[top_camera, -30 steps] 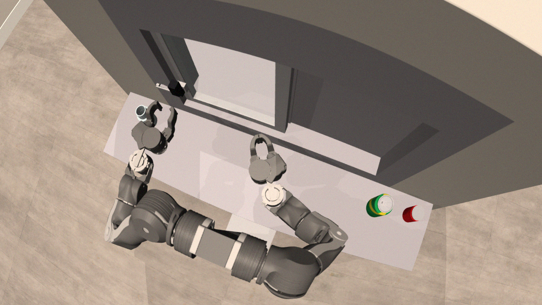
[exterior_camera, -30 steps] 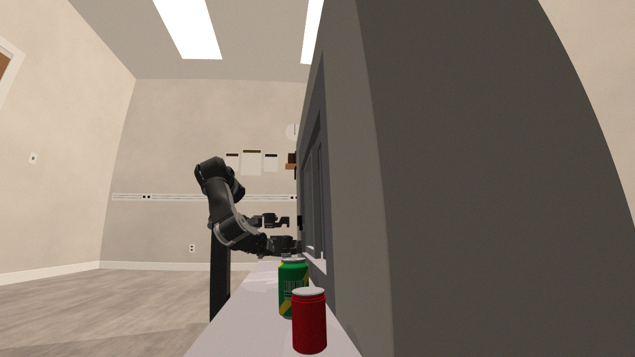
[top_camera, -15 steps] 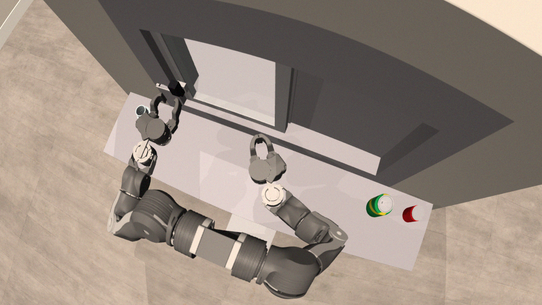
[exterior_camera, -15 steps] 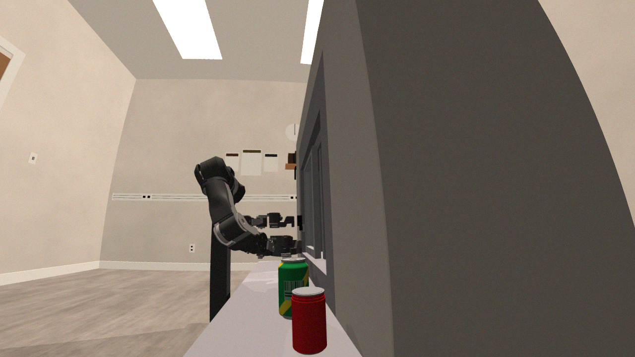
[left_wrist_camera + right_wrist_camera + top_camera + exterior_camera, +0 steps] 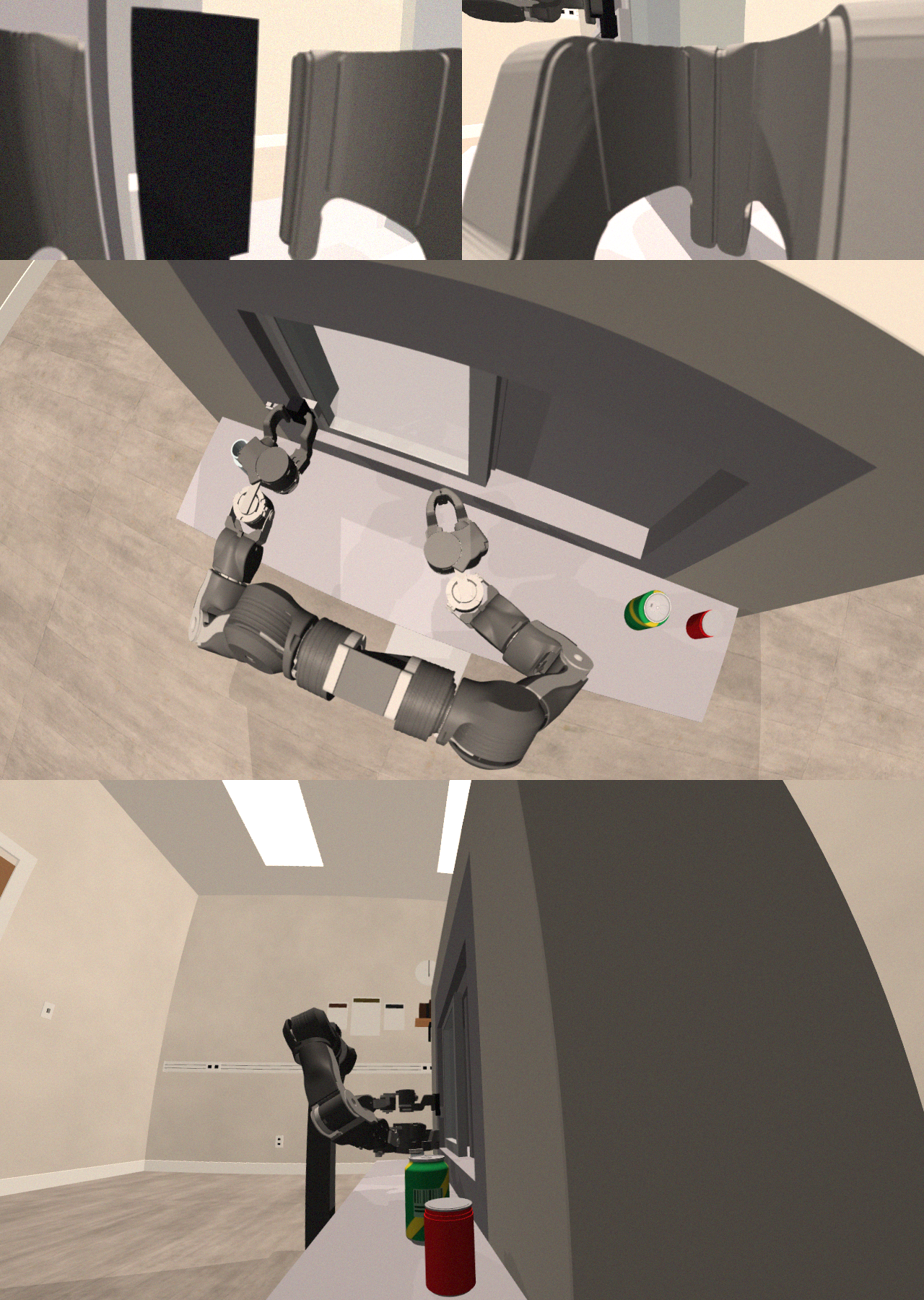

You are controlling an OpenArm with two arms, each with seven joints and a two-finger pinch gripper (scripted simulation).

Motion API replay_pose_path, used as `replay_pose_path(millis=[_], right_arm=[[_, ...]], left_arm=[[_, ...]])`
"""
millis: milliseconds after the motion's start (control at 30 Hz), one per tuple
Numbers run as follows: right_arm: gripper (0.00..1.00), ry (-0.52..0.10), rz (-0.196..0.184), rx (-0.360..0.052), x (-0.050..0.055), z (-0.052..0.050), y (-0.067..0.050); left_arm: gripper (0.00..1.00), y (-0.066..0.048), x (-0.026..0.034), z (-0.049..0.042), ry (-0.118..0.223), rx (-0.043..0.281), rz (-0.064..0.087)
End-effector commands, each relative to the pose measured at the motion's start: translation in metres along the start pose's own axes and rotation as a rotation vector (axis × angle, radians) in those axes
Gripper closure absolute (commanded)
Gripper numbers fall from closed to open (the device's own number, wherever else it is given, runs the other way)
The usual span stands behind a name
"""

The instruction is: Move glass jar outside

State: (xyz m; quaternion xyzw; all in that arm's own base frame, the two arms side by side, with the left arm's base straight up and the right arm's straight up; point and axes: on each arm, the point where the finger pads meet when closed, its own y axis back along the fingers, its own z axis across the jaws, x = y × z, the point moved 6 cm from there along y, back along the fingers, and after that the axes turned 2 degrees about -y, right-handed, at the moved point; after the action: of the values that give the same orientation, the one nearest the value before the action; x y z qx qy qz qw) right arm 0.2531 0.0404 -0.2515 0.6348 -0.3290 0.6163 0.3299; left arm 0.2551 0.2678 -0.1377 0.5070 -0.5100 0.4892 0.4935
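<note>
The glass jar (image 5: 238, 449) stands at the far left end of the inside shelf (image 5: 613, 670) (image 5: 362, 1258), partly hidden behind my left gripper's body. The window's sliding pane (image 5: 483, 429) stands at the left of the window, and its black handle (image 5: 296, 406) (image 5: 195, 108) is at its left edge. My left gripper (image 5: 293, 414) (image 5: 188, 144) is open, with its fingers on either side of the handle; there is a gap between the handle and the right-hand finger in the left wrist view. My right gripper (image 5: 442, 493) (image 5: 715, 144) is shut and empty, over the shelf in front of the window.
A green and yellow can (image 5: 646, 610) (image 5: 423, 1184) and a red can (image 5: 698, 625) (image 5: 450, 1249) stand at the right end of the inside shelf, well away from both grippers. The window sill (image 5: 568, 521) runs just beyond my right gripper. A pale surface shows through the pane.
</note>
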Motion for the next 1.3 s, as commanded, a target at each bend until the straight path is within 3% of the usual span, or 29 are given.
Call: replay_pose_path(millis=[0,200,233,700,800,1267], right_arm=[[1.0,0.001,0.004,0.006,0.002,-0.001,-0.001],[1.0,0.0,0.004,0.008,0.002,-0.001,-0.001],[1.0,0.002,0.004,0.001,0.002,0.0,0.0],[1.0,0.0,0.004,0.008,0.002,-0.001,-0.001],[1.0,0.002,0.004,0.001,0.002,0.0,0.0],[1.0,0.0,0.004,0.008,0.002,-0.001,-0.001]], left_arm=[[0.7,-0.003,-0.0001,-0.001,-0.009,0.007,-0.006],[0.7,-0.011,-0.0003,-0.0011,-0.01,0.009,-0.008],[0.7,-0.011,0.0005,0.002,-0.004,0.003,-0.002],[0.7,-0.016,0.0007,0.0346,-0.01,0.009,-0.008],[0.7,-0.016,0.0014,0.0366,-0.01,0.008,-0.003],[0.7,-0.016,0.0025,0.0692,-0.01,0.008,-0.003]])
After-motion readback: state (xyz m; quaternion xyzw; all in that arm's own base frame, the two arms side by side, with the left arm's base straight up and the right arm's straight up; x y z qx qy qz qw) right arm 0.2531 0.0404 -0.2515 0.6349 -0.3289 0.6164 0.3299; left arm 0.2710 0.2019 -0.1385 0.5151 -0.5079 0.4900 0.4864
